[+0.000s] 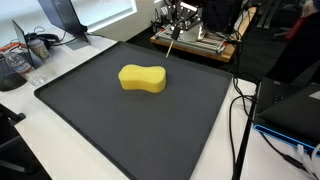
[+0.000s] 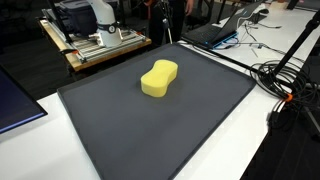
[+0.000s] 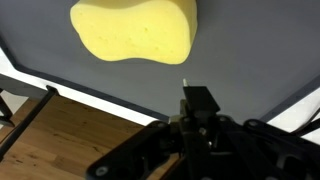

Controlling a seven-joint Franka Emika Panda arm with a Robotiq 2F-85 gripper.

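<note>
Gripper [image 1: 178, 27] clenched on thin pale stick [image 1: 172, 46], top centre in an exterior view. Yellow peanut-shaped foam sponge [image 1: 142, 78] mid-frame on dark grey mat [image 1: 110, 125], untouched; stick tip well apart.

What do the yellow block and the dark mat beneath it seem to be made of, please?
The yellow block looks like a soft foam sponge: it is matte, shows tiny pores in the wrist view, and has rounded edges with a waisted outline. The dark mat seems to be rubber or a similar flexible sheet. It looks dull and even, with no glare, but the exact material cannot be told.
</note>
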